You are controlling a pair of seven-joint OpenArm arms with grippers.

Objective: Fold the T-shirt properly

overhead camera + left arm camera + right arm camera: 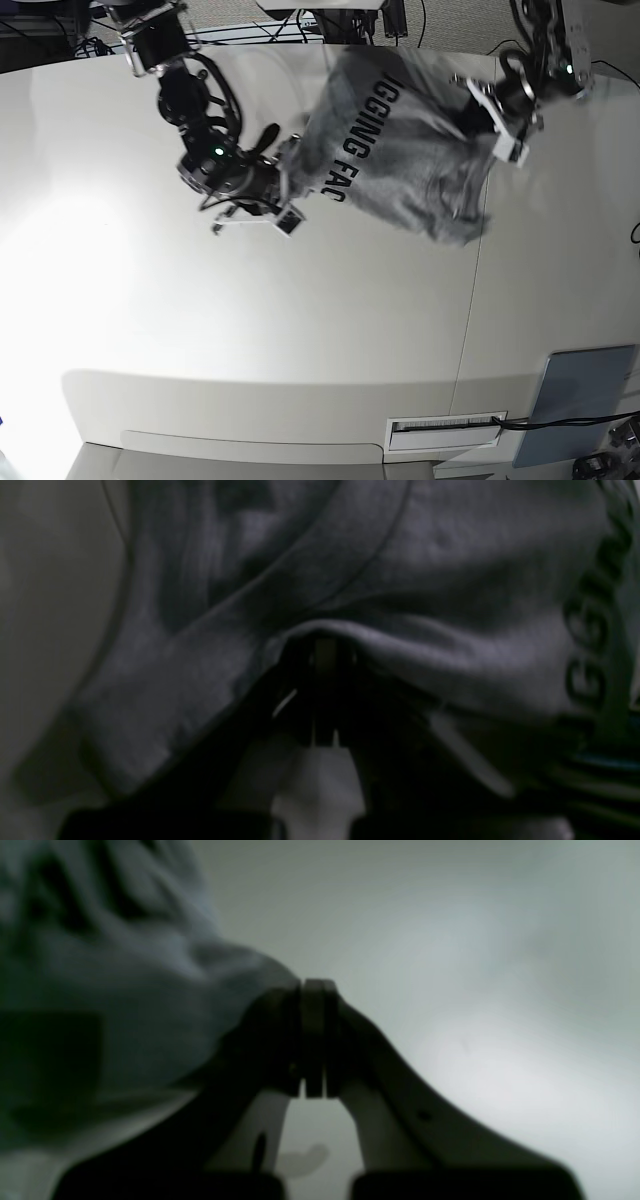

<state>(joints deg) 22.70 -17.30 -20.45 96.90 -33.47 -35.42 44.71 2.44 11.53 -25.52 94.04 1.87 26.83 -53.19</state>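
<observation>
In the base view, the right gripper (285, 170) is pinching one edge of the T-shirt (400, 165) with jaws clamped; the shirt (black lettering facing up) is hanging bunched between both arms above the white counter (300, 320); the left gripper (490, 125) is clamping its opposite edge.

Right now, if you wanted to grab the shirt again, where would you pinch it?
Probably the loose bottom corner of the T-shirt, coming from the near side: it hangs free between the left gripper and right gripper, which each pinch an edge.
</observation>
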